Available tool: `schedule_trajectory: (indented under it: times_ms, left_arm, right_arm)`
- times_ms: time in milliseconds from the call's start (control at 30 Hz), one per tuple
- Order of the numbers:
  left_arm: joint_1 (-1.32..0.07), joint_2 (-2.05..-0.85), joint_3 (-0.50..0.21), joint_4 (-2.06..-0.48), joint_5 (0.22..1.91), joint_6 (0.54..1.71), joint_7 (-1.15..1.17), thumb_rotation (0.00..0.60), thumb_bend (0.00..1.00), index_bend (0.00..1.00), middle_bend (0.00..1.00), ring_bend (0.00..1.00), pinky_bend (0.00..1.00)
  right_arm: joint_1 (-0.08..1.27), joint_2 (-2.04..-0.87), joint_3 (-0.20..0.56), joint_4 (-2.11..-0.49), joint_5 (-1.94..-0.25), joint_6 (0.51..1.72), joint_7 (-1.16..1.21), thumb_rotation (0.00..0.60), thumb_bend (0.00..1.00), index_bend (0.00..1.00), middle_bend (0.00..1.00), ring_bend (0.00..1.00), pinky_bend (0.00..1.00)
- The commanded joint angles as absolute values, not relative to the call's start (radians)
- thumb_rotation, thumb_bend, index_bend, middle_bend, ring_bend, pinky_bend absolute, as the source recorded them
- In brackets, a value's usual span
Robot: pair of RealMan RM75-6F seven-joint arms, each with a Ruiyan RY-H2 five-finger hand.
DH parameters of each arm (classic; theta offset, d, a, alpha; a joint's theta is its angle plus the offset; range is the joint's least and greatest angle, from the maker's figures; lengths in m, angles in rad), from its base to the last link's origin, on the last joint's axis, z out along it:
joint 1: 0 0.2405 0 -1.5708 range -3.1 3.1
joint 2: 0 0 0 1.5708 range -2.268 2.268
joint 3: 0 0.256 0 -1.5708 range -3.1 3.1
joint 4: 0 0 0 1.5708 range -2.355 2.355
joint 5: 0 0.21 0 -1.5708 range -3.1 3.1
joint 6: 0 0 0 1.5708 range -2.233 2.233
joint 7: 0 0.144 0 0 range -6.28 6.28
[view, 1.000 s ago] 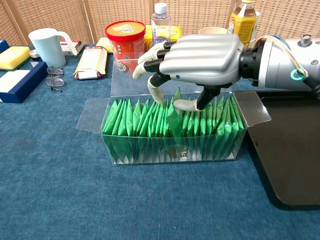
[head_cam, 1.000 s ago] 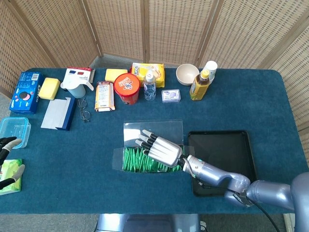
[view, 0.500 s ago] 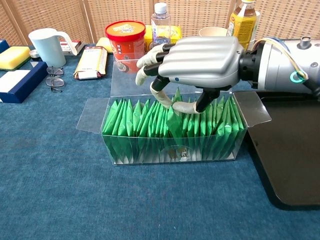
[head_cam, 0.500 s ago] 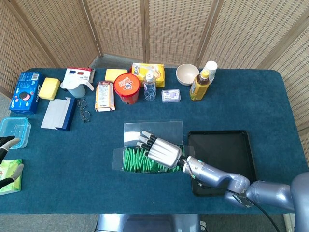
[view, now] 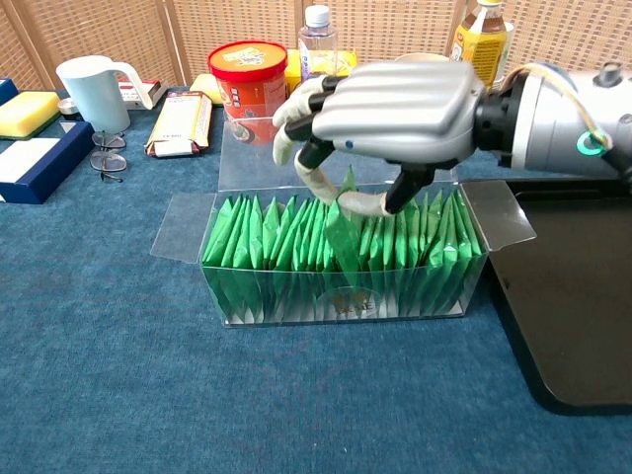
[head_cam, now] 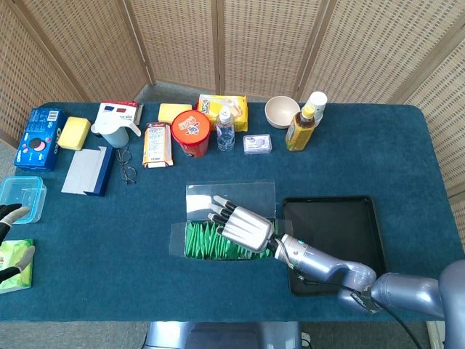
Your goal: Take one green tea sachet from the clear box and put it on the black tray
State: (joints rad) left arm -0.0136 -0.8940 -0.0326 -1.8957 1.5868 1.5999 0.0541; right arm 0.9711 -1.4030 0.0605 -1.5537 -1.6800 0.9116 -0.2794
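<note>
Green sachets fill clear box [head_cam: 218, 236] mid-table, head view; right hand [head_cam: 242, 227] covers some of them, grip hidden. Black tray [head_cam: 336, 233] just right of box, bare. Left hand [head_cam: 10, 240] cut off at frame edge, fingers apart, by tissue pack [head_cam: 13, 256].

Chest view: right hand [view: 390, 114] pinches one green tea sachet [view: 343, 232] between thumb and finger; sachet now raised above row, higher than half second ago. Left hand out of frame.

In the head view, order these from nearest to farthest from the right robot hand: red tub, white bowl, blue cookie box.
From the right robot hand:
1. Red tub, behind it, slightly left.
2. White bowl, back row, right.
3. Blue cookie box, far left edge.
</note>
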Motion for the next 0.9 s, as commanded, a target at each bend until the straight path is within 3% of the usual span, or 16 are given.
schedule_trajectory:
  times_ms: [33, 567, 900]
  left_arm:
    - [-0.015, -0.896, -0.032, -1.894, 1.587, 1.598, 0.053, 0.6, 0.3, 0.19, 0.18, 0.15, 0.25]
    - [-0.019, -0.916, -0.029, -1.892, 1.598, 1.594, 0.048, 0.6, 0.3, 0.19, 0.18, 0.14, 0.25]
    - [-0.016, -0.913, -0.026, -1.9, 1.605, 1.598, 0.053, 0.6, 0.3, 0.19, 0.18, 0.14, 0.25]
  right_arm:
    - [0.962, -1.384, 0.064, -1.57, -1.674, 0.924, -0.27, 0.6, 0.52, 0.64, 0.24, 0.09, 0.08]
    - [0.805, -1.15, 0.078, -1.751, -1.66, 1.139, -0.17, 0.6, 0.53, 0.64, 0.24, 0.09, 0.08]
    - [0.714, -1.072, 0.079, -1.742, -1.643, 1.225, -0.133, 0.6, 0.53, 0.64, 0.24, 0.09, 0.08]
